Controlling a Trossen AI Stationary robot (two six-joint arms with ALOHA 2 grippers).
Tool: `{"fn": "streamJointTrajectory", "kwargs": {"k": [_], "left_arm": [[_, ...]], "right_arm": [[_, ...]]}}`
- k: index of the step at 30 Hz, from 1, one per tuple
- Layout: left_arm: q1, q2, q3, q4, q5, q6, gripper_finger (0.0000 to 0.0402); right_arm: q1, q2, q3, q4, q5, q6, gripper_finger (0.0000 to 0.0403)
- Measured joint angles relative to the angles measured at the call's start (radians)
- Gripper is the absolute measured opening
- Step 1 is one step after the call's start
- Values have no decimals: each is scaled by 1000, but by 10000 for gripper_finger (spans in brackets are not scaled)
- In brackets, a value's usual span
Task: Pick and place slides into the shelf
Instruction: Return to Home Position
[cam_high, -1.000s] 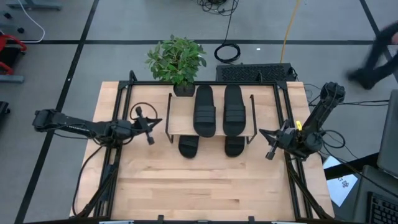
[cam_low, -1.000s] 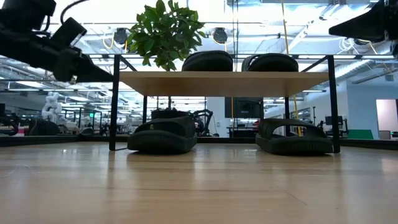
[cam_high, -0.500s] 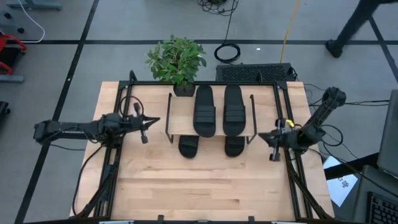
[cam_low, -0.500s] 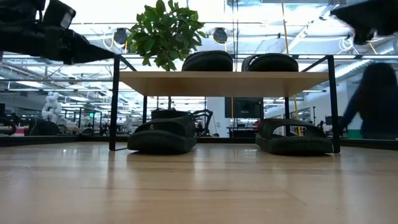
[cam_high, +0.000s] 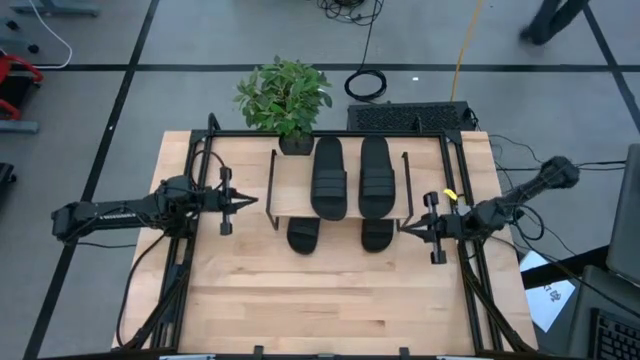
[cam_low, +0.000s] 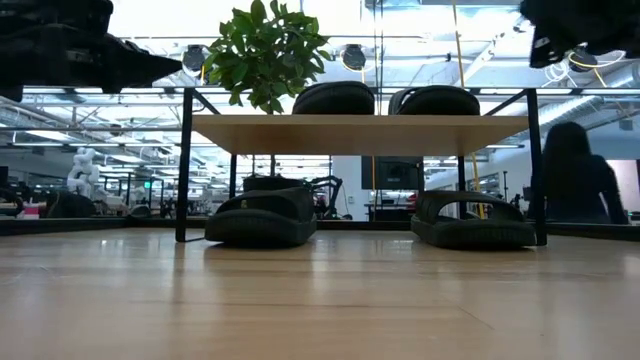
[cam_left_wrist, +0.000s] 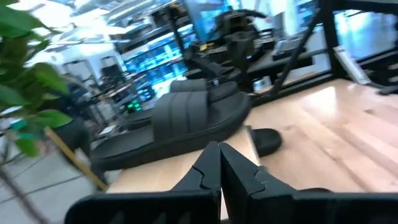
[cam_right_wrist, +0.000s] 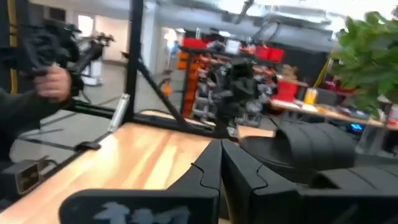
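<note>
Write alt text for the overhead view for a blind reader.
Two black slides lie on a small shelf on a table, two more under it. The left end effector and right end effector, both shut, point at it from either side.

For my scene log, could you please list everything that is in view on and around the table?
slides: four, black; two on top of the shelf, two under it on the table.
shelf: one, light wood top, black wire legs; far middle of the table.
potted plant: one, green; table's far edge, by the shelf.
table: one, light wood, black rails.
coiled cable: one, black; floor beyond the table.
person: one, dark figure; room behind the table.
left tool: one, dark, shut and empty; left of the shelf.
right tool: one, dark, shut and empty; right of the shelf.
</note>
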Motion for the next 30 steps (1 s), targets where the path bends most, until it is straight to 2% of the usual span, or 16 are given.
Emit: {"fn": "streamJointTrajectory", "kwargs": {"k": [6, 13, 17, 22, 26, 30], "left_arm": [[0, 0, 0, 12, 113, 59, 0], [42, 34, -20, 22, 110, 54, 0], [114, 63, -66, 154, 115, 13, 0], [207, 68, -63, 261, 248, -45, 0], [286, 67, -59, 351, 388, -93, 0], [393, 65, -59, 375, 414, -198, 0]], "right_arm": [[-130, 12, 61, -82, -185, 36, 0], [-249, -22, 52, -91, -266, 87, 0], [-343, -43, 50, -93, -291, 149, 0], [-427, -78, 50, -81, -458, 215, 0], [-453, -136, 50, -81, -469, 218, 0], [-458, -213, 50, -132, -469, 210, 0]]}}
